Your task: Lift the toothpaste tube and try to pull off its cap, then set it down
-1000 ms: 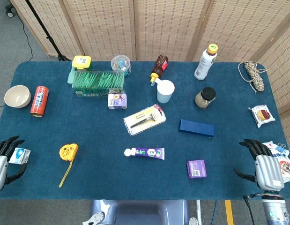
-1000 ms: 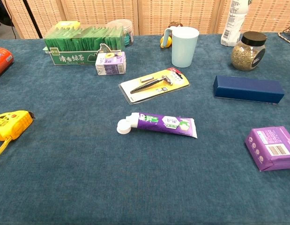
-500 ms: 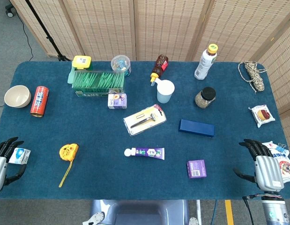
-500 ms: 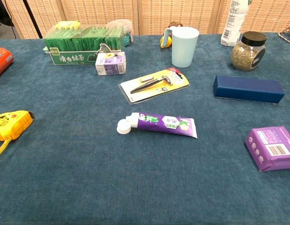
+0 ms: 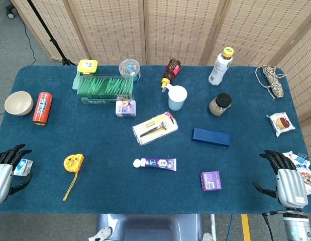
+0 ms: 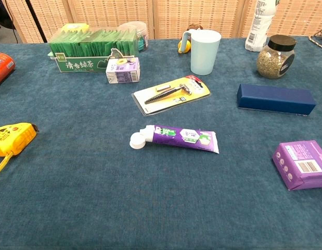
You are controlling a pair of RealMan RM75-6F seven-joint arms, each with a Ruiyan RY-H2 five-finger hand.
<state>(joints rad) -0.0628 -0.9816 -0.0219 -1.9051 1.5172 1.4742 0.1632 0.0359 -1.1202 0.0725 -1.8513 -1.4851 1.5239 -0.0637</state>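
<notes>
The toothpaste tube [image 5: 159, 163] lies flat near the middle of the blue table [image 5: 95, 135], its white cap [image 6: 137, 140] pointing left. Just beyond it sits a packaged razor [image 5: 154, 128], and a purple box [image 5: 210, 181] lies to its right. A yellow tape measure [image 5: 73, 163] rests well to the left. The left hand [image 5: 3, 173] and right hand [image 5: 286, 181] hover at the near corners, fingers spread, holding nothing.

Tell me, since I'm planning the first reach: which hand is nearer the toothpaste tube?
Right, slightly. Right hand is at the table's right edge, left hand at its left edge, both far from the toothpaste tube.
</notes>
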